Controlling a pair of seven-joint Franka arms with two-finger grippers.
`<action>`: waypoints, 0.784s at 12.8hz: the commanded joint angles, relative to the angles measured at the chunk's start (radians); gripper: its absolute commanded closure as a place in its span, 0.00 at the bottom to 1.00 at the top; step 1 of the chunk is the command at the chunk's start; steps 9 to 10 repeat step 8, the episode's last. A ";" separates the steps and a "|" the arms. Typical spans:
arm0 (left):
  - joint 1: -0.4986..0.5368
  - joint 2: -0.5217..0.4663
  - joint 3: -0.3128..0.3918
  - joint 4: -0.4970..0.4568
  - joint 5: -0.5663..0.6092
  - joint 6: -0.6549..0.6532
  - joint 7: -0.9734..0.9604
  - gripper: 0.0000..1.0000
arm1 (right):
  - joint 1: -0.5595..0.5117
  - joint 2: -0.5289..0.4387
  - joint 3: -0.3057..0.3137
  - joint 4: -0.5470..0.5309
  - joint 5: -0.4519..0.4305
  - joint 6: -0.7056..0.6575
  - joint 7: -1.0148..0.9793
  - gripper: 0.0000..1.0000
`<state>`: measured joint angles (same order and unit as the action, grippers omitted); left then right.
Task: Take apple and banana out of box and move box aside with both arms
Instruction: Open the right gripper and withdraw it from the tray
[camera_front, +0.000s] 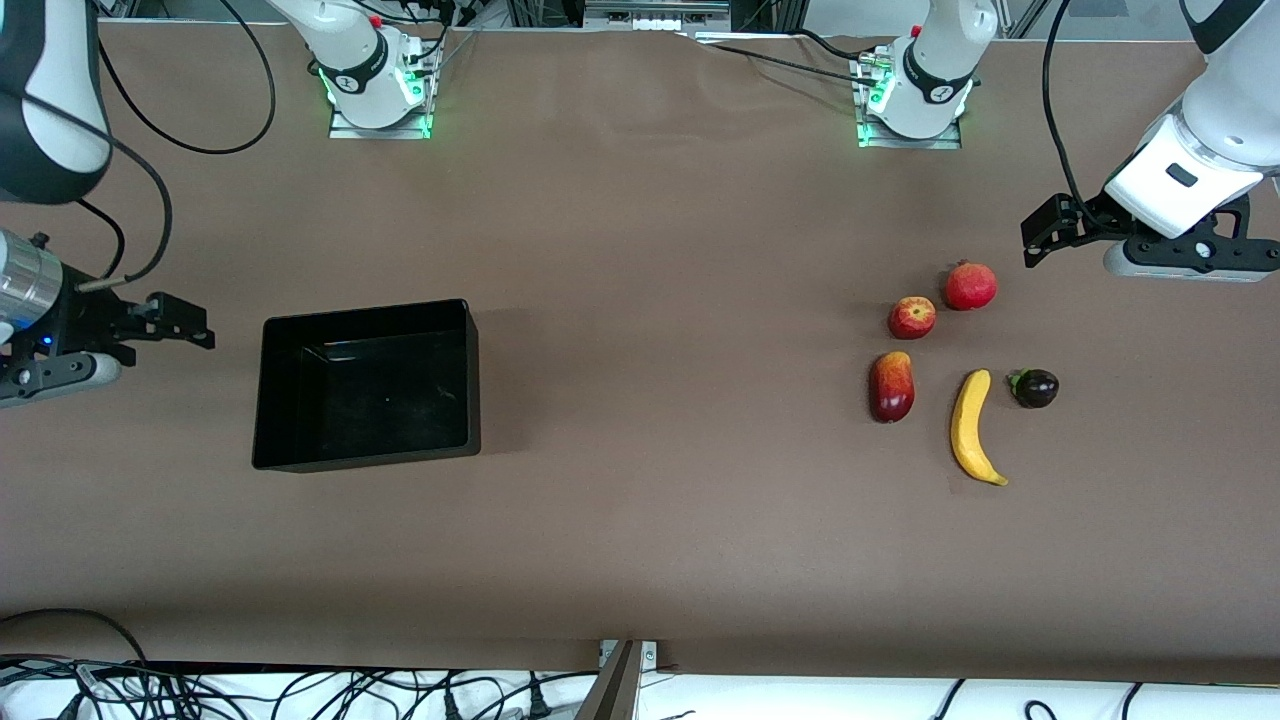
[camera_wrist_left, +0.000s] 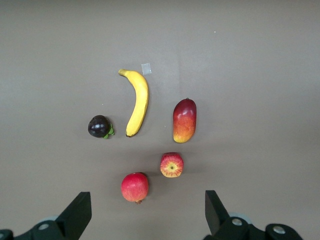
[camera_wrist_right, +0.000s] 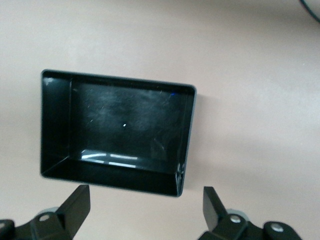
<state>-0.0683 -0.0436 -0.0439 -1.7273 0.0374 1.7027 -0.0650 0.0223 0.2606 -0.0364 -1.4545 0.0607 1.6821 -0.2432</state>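
Box (camera_front: 368, 384) job looks about done: it sits empty on the bench (camera_front: 640, 520) toward the right arm's end, fruit all out.

Right gripper (camera_front: 165, 322) hangs high over the bench, off the box's long wall, jaws wide apart, holding nothing. In the right wrist view the fingers (camera_wrist_right: 75, 205) frame the box from above with no contact. Left gripper (camera_front: 1040, 238) is up over the bench at the left arm's end, above the fruit group, jaws also spread wide, empty; that arm seems to be waiting.

Handling, my guess: box is stiff, glossy plastic, light, low thin walls. Slippery, so pinch a wall rim from the top, one gripper on each short wall, and slide rather than lift.

Contents: box holds nothing, bare black floor with glare only.

Apple (camera_front: 912, 317) and banana (camera_front: 975, 428) lie on the bench at the left arm's end, well apart from the box. Apple is just beside a pomegranate (camera_front: 970, 286), with a mango (camera_front: 892, 386) nearer the camera. Banana lies between the mango and a small dark fruit (camera_front: 1036, 388), touching neither.
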 joint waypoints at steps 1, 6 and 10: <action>-0.004 0.005 0.001 0.026 -0.008 -0.026 0.008 0.00 | 0.033 -0.110 -0.002 -0.004 -0.007 -0.100 0.073 0.00; -0.002 0.008 0.002 0.026 -0.008 -0.026 0.017 0.00 | 0.033 -0.167 -0.008 -0.011 -0.010 -0.168 0.079 0.00; -0.001 0.008 0.002 0.026 -0.008 -0.028 0.019 0.00 | 0.034 -0.164 -0.008 -0.012 -0.013 -0.165 0.079 0.00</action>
